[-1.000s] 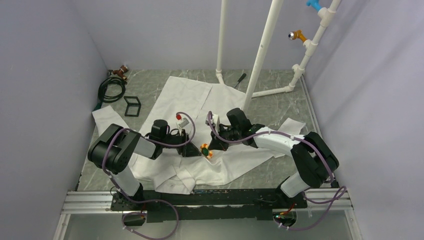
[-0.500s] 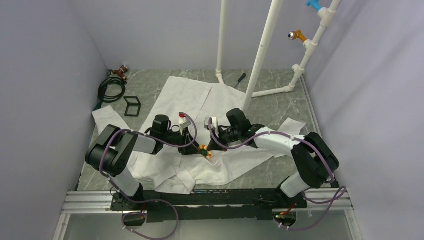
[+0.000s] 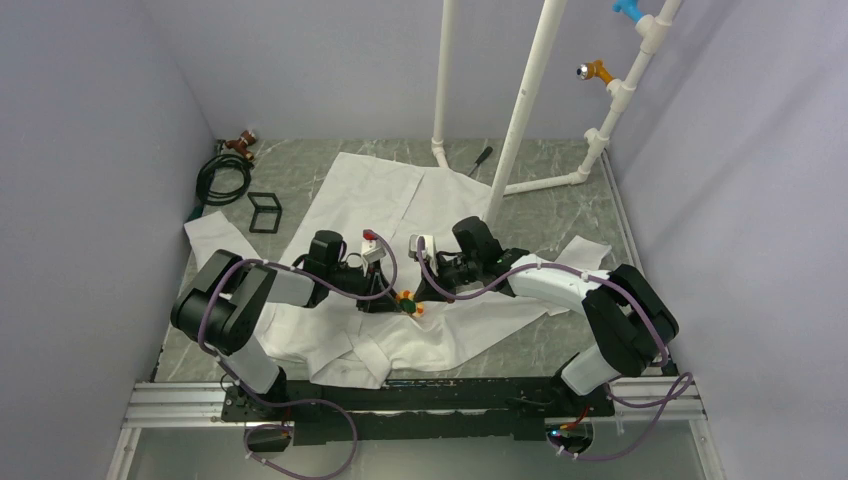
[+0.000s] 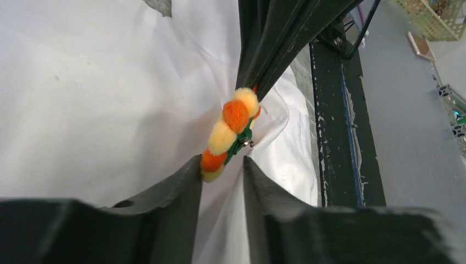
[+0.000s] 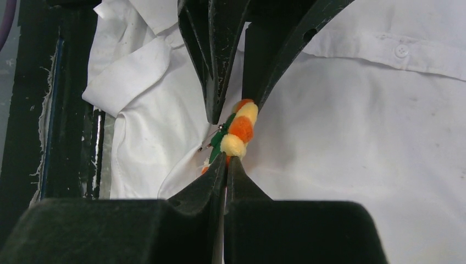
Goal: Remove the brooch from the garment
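Overhead view looks down; both wrist views closely face the brooch [image 4: 226, 135].

A grey marbled tabletop [image 3: 300, 165] carries a white PVC pipe frame [image 3: 525, 110] at its far right, with an orange peg [image 3: 598, 70] and a blue peg [image 3: 627, 8] on its slanted arm and a small dark tool [image 3: 482, 158] lying near its foot. At the far left corner lie a coiled black cable [image 3: 225, 180] and a small brown figure [image 3: 240, 143], with an open black square frame [image 3: 265, 212] just beside the coil.
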Robot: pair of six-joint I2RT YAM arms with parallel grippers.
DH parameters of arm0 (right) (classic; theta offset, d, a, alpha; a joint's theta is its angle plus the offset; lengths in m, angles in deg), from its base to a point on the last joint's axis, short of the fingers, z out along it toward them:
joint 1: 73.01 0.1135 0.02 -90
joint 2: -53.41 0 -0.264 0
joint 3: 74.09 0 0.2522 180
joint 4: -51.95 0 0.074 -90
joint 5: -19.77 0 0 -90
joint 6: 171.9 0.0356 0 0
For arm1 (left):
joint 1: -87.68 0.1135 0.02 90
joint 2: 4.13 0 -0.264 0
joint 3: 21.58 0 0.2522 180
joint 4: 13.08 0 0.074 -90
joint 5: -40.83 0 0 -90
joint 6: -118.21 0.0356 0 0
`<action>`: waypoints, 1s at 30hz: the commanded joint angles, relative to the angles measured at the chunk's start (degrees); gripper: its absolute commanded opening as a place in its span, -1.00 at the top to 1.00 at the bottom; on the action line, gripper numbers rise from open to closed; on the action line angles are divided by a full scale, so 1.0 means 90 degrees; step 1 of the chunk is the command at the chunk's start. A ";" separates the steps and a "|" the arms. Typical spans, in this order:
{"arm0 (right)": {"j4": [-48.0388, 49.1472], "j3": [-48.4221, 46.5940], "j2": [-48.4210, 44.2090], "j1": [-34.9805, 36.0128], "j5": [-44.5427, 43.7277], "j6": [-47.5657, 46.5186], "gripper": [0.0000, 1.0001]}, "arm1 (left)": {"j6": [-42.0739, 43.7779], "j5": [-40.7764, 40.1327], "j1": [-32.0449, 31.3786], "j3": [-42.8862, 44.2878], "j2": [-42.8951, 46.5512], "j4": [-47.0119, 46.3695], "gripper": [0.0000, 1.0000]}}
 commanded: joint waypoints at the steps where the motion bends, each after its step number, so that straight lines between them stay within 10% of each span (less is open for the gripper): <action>1: 0.0067 -0.0197 -0.0043 0.0024 0.0234 -0.0243 1.00 | 0.0110 0.0285 -0.0054 0.0218 0.0279 0.0131 0.45; 4: -0.0091 -0.0182 0.0026 0.0024 0.0162 -0.0367 1.00 | 0.0266 0.0166 -0.0064 0.0481 0.0481 0.1028 1.00; 16: -0.0105 0.0041 0.0116 0.0032 0.0345 -0.0057 0.98 | 0.0155 -0.0605 -0.0112 0.1400 0.0839 0.4206 1.00; 26: 0.0167 0.0455 0.0102 0.0398 0.0419 0.0178 1.00 | -0.0701 -0.0731 -0.0289 0.1345 0.0500 0.4039 1.00; 30: 0.0100 0.0550 0.0106 0.0408 0.0351 0.0230 0.50 | -0.0689 -0.0713 -0.0291 0.1464 0.0391 0.4210 1.00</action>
